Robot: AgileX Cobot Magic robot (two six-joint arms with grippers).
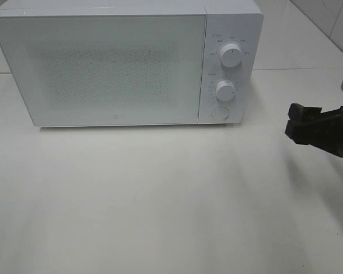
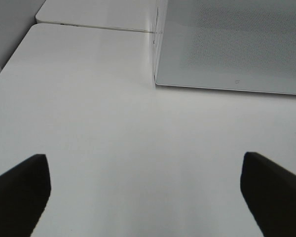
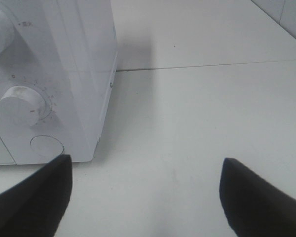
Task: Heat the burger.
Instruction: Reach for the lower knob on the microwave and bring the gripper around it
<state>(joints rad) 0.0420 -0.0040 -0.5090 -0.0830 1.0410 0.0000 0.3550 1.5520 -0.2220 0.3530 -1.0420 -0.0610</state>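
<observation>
The burger is out of view in every frame. A white microwave (image 1: 103,68) stands at the back of the table with its frosted door shut. My right gripper (image 1: 294,123) hovers open over the table, to the right of the microwave's control panel, with nothing between its black fingers. The right wrist view shows that gripper (image 3: 145,163) wide apart in front of the microwave (image 3: 64,74) corner. My left gripper (image 2: 143,163) is open and empty in the left wrist view, near the microwave (image 2: 227,44) door's left corner. It does not show in the high view.
The control panel carries an upper knob (image 1: 231,56), a lower knob (image 1: 224,90) and a round door button (image 1: 219,112). The white table (image 1: 160,200) spreads in front. A tiled wall (image 1: 331,17) runs at the back right.
</observation>
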